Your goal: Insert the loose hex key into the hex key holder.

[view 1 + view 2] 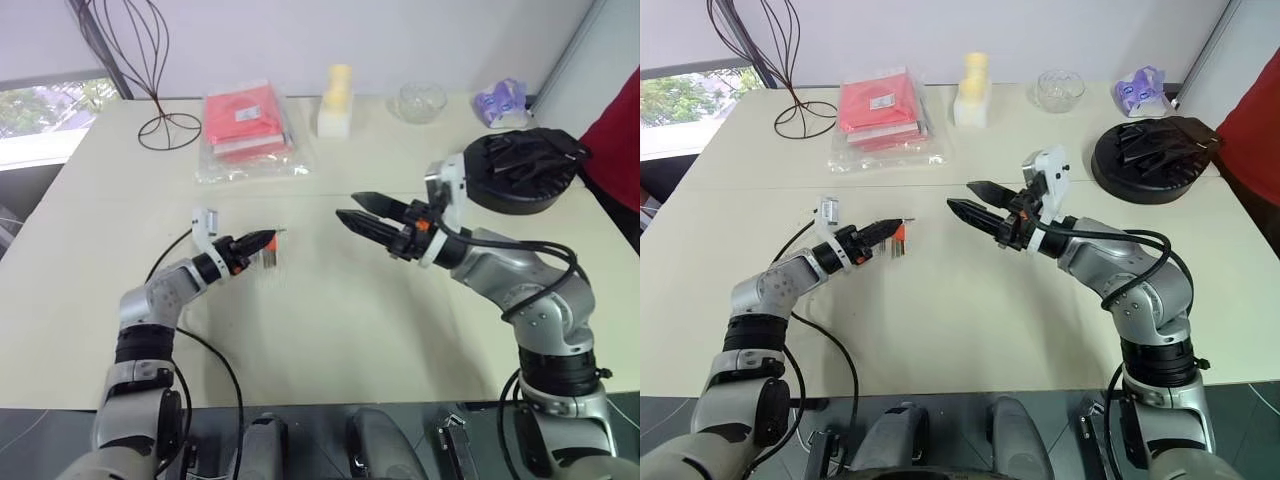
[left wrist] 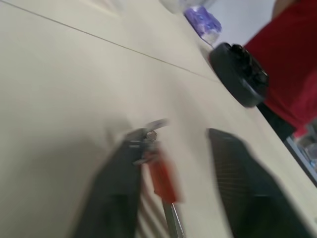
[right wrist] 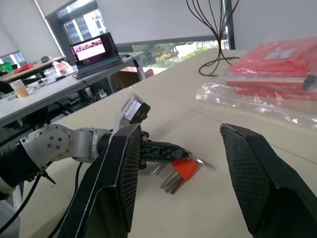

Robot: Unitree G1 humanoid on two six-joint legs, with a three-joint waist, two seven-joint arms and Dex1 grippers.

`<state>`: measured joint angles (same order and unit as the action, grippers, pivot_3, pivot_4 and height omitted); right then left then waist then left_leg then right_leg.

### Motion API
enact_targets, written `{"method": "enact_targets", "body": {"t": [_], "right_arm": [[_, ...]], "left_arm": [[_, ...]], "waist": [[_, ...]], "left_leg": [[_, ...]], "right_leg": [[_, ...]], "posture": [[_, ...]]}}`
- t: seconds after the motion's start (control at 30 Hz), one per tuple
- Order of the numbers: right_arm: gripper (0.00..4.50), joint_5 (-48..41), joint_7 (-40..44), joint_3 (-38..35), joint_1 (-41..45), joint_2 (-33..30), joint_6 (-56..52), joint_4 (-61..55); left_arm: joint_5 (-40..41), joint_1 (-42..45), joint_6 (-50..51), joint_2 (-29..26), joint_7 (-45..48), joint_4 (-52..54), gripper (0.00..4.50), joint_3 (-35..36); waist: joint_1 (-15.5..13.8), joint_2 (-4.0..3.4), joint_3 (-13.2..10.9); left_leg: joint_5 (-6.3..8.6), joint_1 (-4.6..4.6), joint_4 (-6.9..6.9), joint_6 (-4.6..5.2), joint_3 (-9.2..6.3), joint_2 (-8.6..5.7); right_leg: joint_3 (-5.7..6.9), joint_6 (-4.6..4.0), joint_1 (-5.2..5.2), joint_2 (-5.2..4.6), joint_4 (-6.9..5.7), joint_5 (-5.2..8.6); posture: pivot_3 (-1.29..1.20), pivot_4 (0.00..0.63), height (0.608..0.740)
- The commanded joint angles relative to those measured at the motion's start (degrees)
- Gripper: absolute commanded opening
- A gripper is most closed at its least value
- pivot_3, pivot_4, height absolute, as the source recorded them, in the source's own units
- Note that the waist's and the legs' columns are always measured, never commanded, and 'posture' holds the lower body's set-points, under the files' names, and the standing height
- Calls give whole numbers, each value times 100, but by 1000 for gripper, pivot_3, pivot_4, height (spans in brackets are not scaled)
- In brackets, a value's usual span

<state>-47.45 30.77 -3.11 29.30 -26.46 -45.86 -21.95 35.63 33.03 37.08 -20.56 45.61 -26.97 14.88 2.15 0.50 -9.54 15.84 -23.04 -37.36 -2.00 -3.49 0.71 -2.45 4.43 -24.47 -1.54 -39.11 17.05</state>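
Observation:
The hex key holder [image 3: 183, 166], a small orange-red block with short metal keys [image 3: 168, 179] fanning out, is up at my left gripper's fingertips, above the cream table [image 1: 330, 330] left of centre. A thin silver rod, which I take for the loose hex key [image 3: 204, 162], juts from its end; I cannot tell whether it is seated. My left gripper [image 1: 265, 240] sits low over the table and is open, the block close beside one finger [image 2: 114, 193]. My right gripper [image 1: 350, 208] hovers to the right of it, above the table, open and holding nothing, pointing toward the holder.
At the back stand a wire stand [image 1: 160, 110], a red packet in clear plastic [image 1: 250, 125], a pale yellow block [image 1: 337, 100], a glass bowl [image 1: 420, 100] and a purple item [image 1: 500, 100]. A round black tray [image 1: 525, 170] sits back right, beside a person in red [image 1: 615, 150].

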Motion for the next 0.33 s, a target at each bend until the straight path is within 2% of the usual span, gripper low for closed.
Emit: {"method": "enact_targets", "body": {"t": [0.03, 0.07, 0.23, 0.33], "right_arm": [[2629, -27, 50, -102, 128, 26, 90, -33], [2629, -19, 53, -102, 116, 21, 86, -33], [2629, 0, 51, -166, -4, -78, 46, -51], [2629, -10, 4, -238, -128, -119, 33, -88]], "left_arm": [[-252, 74, -332, -179, -199, 41, 4119, 60], [-393, 59, -511, -224, -309, 0, 4476, 46], [-1365, -92, -1627, -770, -765, 22, 4476, -134], [-1416, -248, -1893, -961, -791, 544, 4476, -41]], "waist": [[4, 0, 0], [5, 0, 0], [36, 1, 0], [30, 1, 0]], "left_leg": [[0, 0, 0, 0, 0, 0], [0, 0, 0, 0, 0, 0], [0, 3, 2, 0, 0, 1], [0, 5, 10, 0, 1, 3]], "right_leg": [[0, 0, 0, 0, 0, 0], [0, 0, 0, 0, 0, 0], [-1, 0, 0, -2, 0, 0], [-3, 0, -1, -6, 0, 0]], "posture": [[0, 150, 740], [0, 150, 740], [0, 150, 740], [0, 150, 740]]}}
